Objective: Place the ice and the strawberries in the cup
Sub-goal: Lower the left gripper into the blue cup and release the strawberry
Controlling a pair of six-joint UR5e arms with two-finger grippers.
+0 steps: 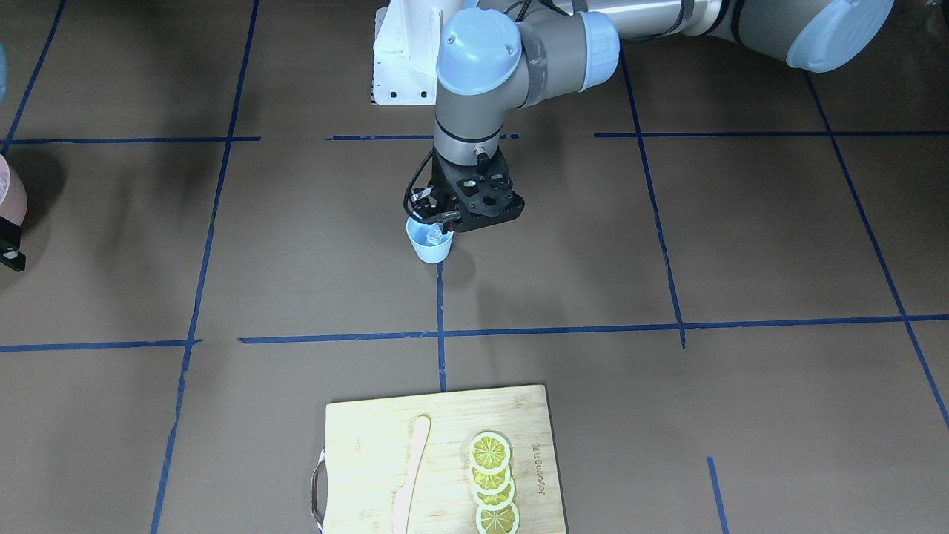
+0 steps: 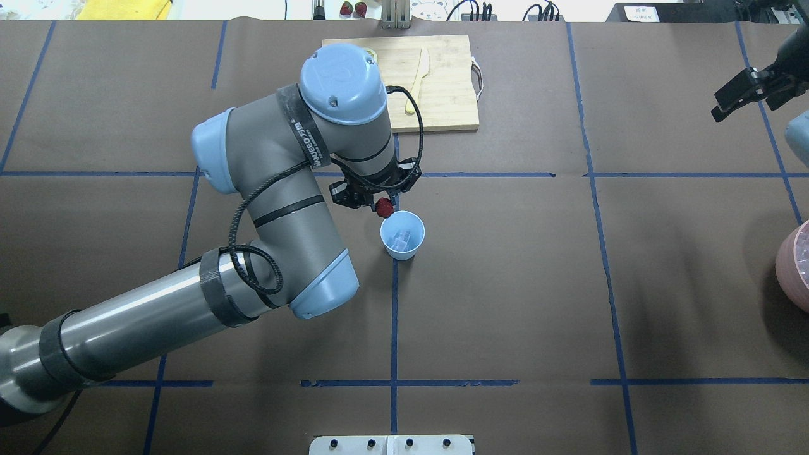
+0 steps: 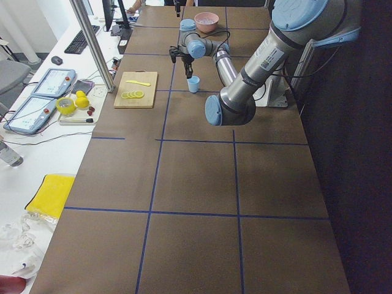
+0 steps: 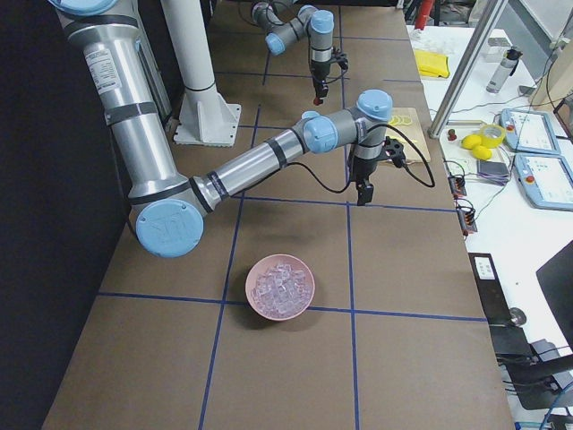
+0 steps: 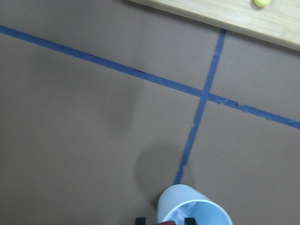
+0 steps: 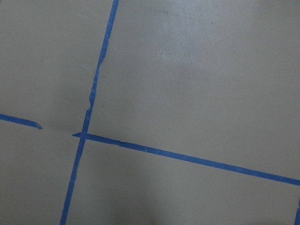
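Strawberry [image 2: 385, 208] clamped in my left hand [image 2: 382, 206] hangs at the rim of the pale blue cup [image 2: 404, 254] on the desk [image 2: 537, 284], ice [image 2: 401, 240] already inside; next, I judge, comes a slight shift over the mouth, then parting my fingers.

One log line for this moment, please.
left gripper: shut on strawberry, at rim of cup | cup: upright, ice inside | strawberry: not yet in cup | right gripper: far from cup, state unclear
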